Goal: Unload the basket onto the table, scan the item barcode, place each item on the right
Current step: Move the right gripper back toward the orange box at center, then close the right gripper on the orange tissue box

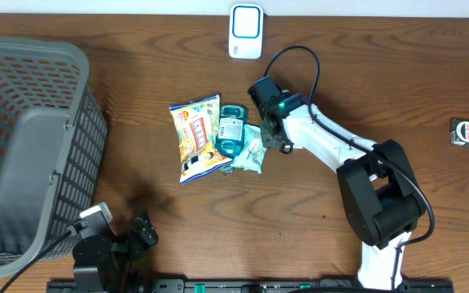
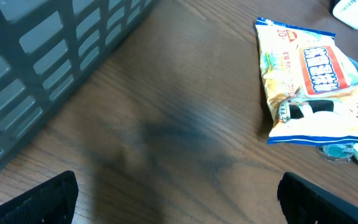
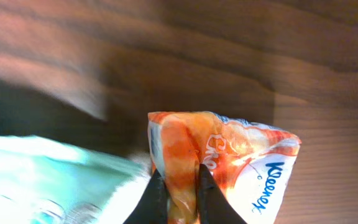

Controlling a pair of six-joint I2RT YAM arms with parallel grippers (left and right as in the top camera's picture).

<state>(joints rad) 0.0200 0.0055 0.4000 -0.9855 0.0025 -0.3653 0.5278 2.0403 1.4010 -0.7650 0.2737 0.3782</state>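
Grey plastic basket (image 1: 23,138) stood at the far left. The left gripper (image 2: 179,202) hung near it with its jaws wide apart, holding nothing. Right of that, a yellow snack bag (image 1: 195,134) and a teal packet (image 1: 232,130) lay flat on the wooden table (image 1: 381,73). Just beside them, the right gripper (image 3: 179,186) was pinched tight on the edge of an orange tissue pack (image 3: 229,155); whether the pack was clear of the table could not be told. What looked like the white scanner (image 1: 245,31) sat at the far edge, well apart. By my judgement only the grasp was made. Carrying the pack over and showing its barcode remained.
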